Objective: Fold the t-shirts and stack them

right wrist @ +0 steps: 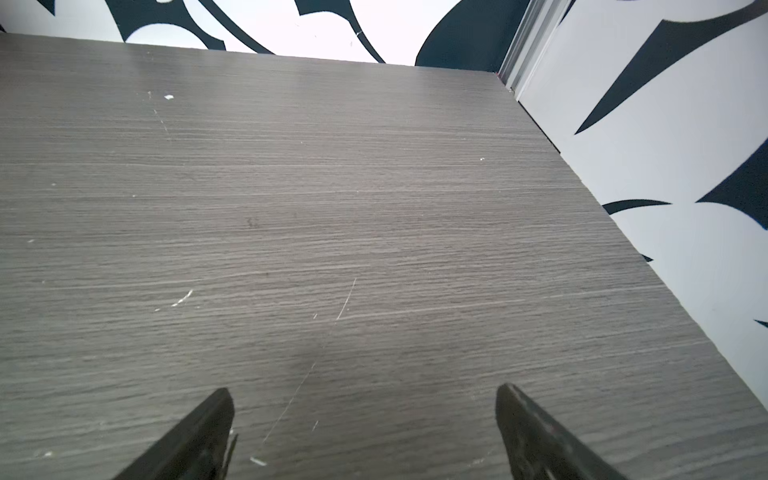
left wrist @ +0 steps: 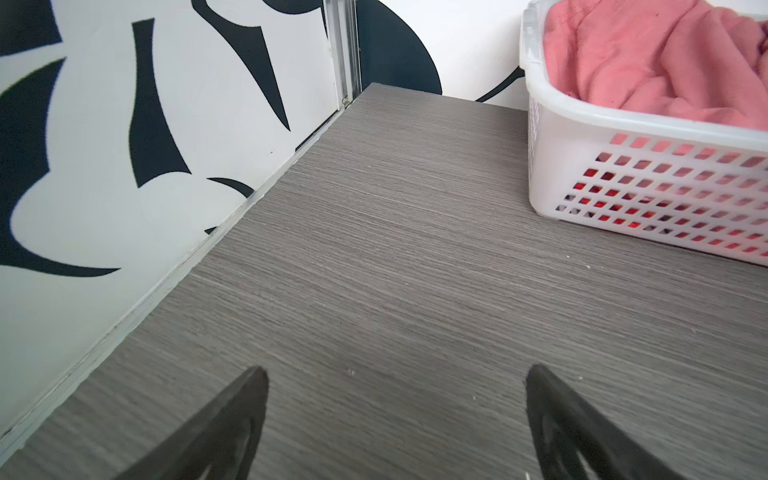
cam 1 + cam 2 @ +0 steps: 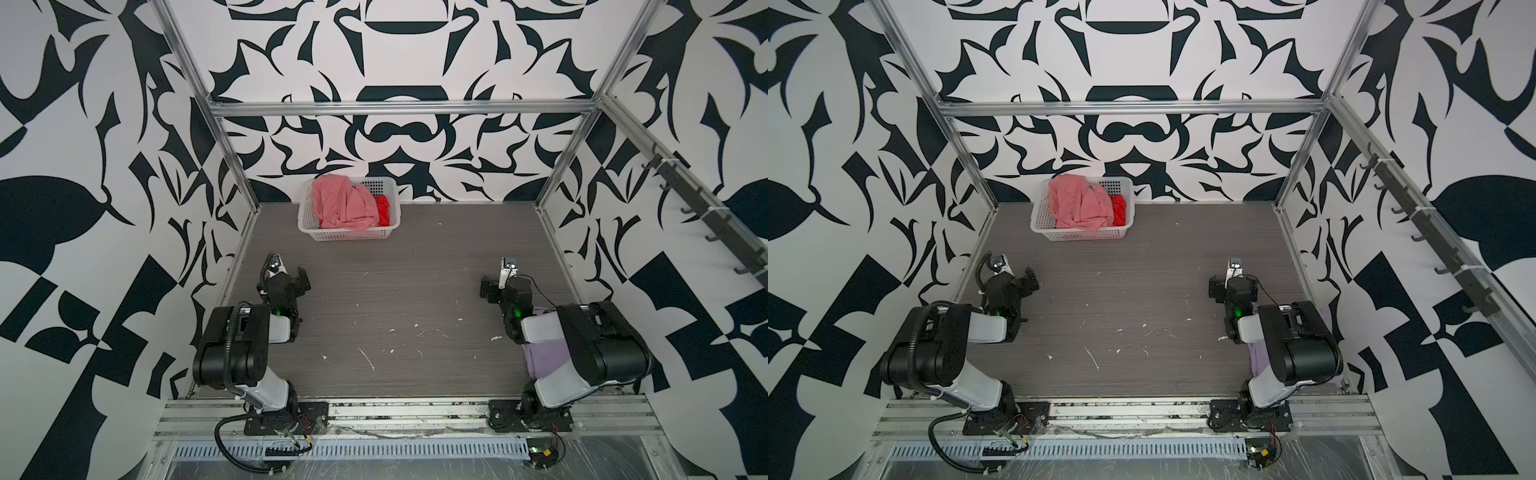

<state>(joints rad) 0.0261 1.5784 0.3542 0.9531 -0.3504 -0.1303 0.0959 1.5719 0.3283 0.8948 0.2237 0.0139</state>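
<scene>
Fingers [image 1: 199, 436] spread over scuffed grey table [image 1: 332, 208], black-and-white walls [image 1: 665, 145]

A basket [image 3: 353, 235] stands at the back of the bench [image 3: 395, 291], left of centre. In it one t-shirt [image 3: 338, 203] fills the left and middle; a second t-shirt [image 3: 383, 210] lies at its right. A third t-shirt [image 3: 544, 359] lies front right, under the right arm [image 3: 598, 345]. The left end effector [image 2: 397, 372] and right end effector [image 1: 365, 388] sit at either side, well before the basket.

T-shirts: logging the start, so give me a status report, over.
Left gripper, right gripper: open, empty. Pink t-shirt, red t-shirt crumpled in basket. Lavender t-shirt lying beneath right arm, partly hidden.
</scene>
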